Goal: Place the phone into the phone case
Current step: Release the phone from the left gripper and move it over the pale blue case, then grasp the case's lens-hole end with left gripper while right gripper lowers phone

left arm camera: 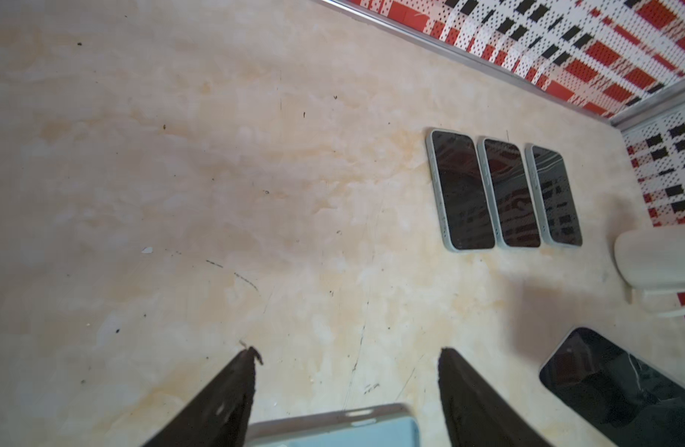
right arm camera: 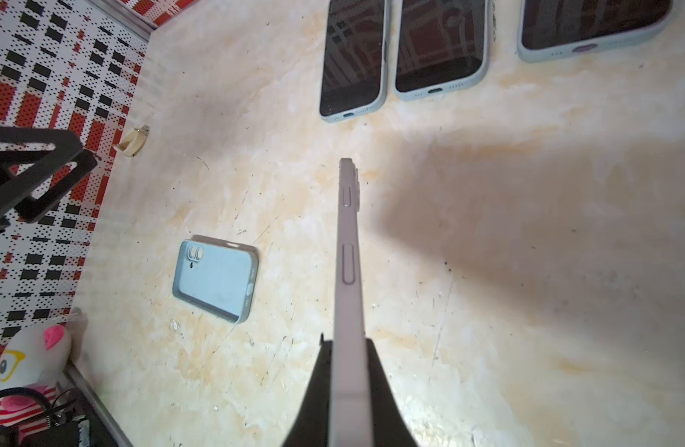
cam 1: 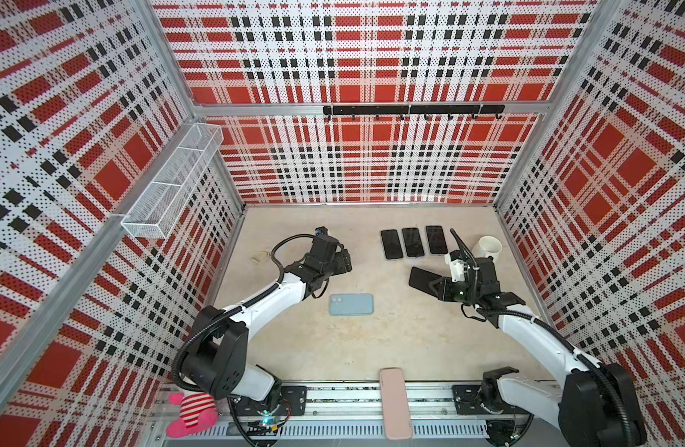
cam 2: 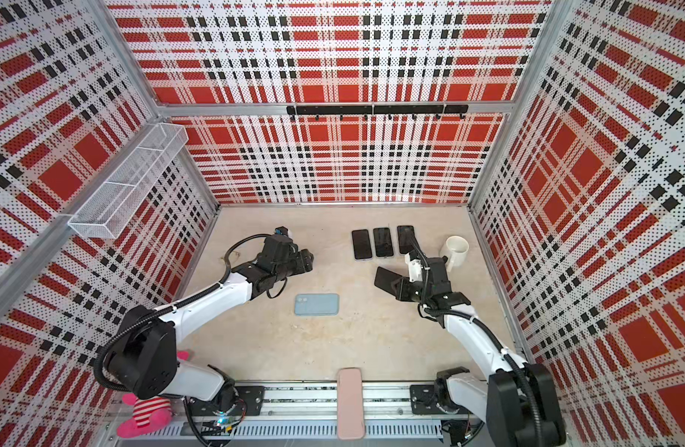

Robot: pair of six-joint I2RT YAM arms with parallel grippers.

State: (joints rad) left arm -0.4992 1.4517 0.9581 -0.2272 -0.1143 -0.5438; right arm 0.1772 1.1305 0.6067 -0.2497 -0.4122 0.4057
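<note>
In both top views the right claw (cam 1: pixel 434 285) is clamped on the end of a dark phone (cam 1: pixel 420 279), held off the table (cam 1: pixel 372 348) and well apart from the blue case (cam 1: pixel 351 304), which lies flat mid-table. The left claw (cam 1: pixel 346 261) hangs just beyond the blue case, not touching it. Left wrist view: jaws stand wide, nothing between them, with one end of the blue case showing below. Right wrist view: the phone runs edge-on out of the closed jaws; the blue case appears to lie hollow side up, though the angle is poor. Three cased phones (cam 1: pixel 413 242) sit in a row at the back. Progress: phone picked up; carrying over, lining up and pressing in are not yet done.
</note>
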